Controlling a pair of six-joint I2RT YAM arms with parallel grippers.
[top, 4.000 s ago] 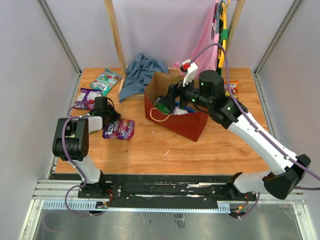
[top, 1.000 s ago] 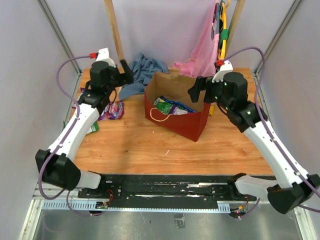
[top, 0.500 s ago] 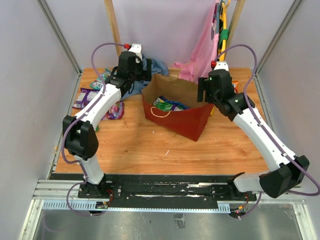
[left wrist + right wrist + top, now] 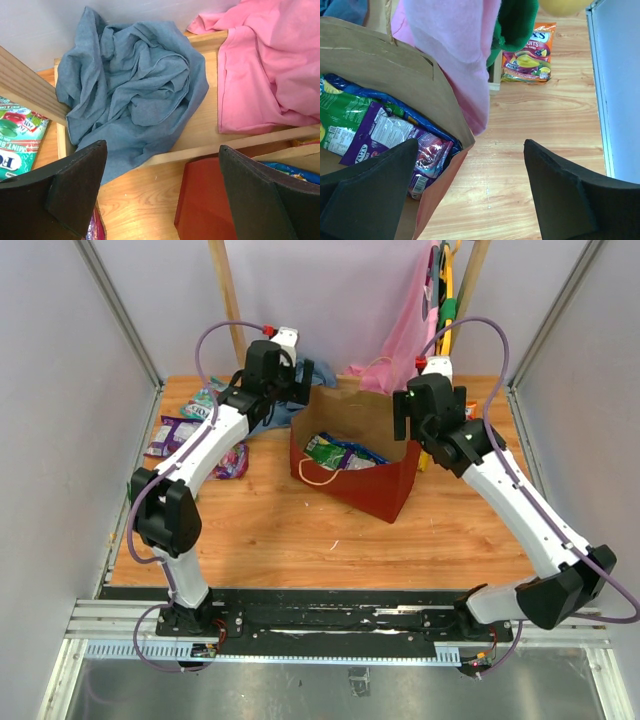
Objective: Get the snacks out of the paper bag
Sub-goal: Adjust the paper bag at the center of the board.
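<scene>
The paper bag (image 4: 372, 483), red outside and brown inside, stands open mid-table with snacks (image 4: 342, 451) in it. In the right wrist view a purple packet (image 4: 395, 134), a green one (image 4: 334, 116) and a strip of blue bag show inside. My right gripper (image 4: 470, 142) is open above the bag's right rim (image 4: 451, 120), holding nothing; from above it (image 4: 401, 422) hangs by that edge. My left gripper (image 4: 162, 146) is open and empty over the bag's far-left red corner (image 4: 210, 200); in the top view it (image 4: 306, 380) hovers there.
A blue-grey cloth (image 4: 135, 85) and a pink garment (image 4: 270, 65) lie behind the bag by a wooden frame (image 4: 228, 310). Purple packets (image 4: 175, 435) and a green one (image 4: 205, 395) lie at the table's left. An orange packet (image 4: 527, 52) lies far right near the wall.
My left arm has swung right from the table's left side to the bag's far-left corner. The right gripper has moved right, to the bag's right rim.
</scene>
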